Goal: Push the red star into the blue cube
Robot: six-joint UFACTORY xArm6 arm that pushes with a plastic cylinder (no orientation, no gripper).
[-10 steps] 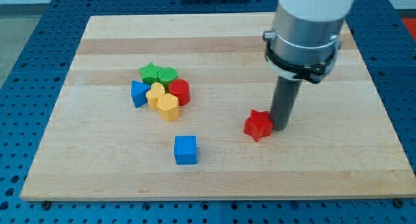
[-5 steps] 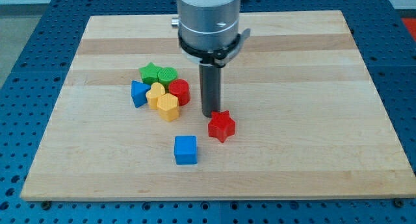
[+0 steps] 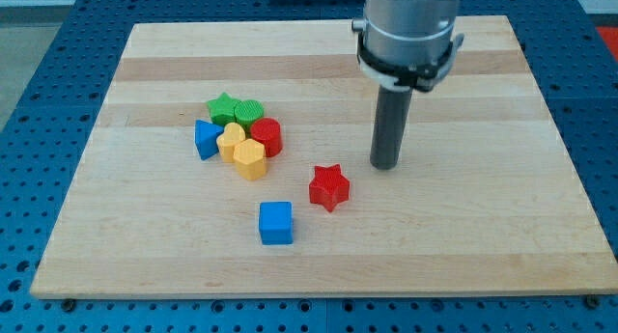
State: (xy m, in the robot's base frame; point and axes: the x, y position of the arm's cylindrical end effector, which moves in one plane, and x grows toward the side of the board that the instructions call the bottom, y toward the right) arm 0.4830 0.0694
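The red star (image 3: pixel 328 187) lies on the wooden board (image 3: pixel 463 246) a little right of centre. The blue cube (image 3: pixel 275 222) sits below and to the left of it, with a small gap between them. My tip (image 3: pixel 385 165) rests on the board up and to the right of the red star, clear of it and not touching any block.
A tight cluster lies at the view's left: a green star (image 3: pixel 223 108), a green block (image 3: pixel 249 111), a blue block (image 3: pixel 206 139), a red block (image 3: pixel 266 137) and two yellow blocks (image 3: pixel 232 137) (image 3: pixel 250 159).
The red star was pushed left toward the blue cube, then stopped. My tip swung left over the star and has now come back to the right, away from it.
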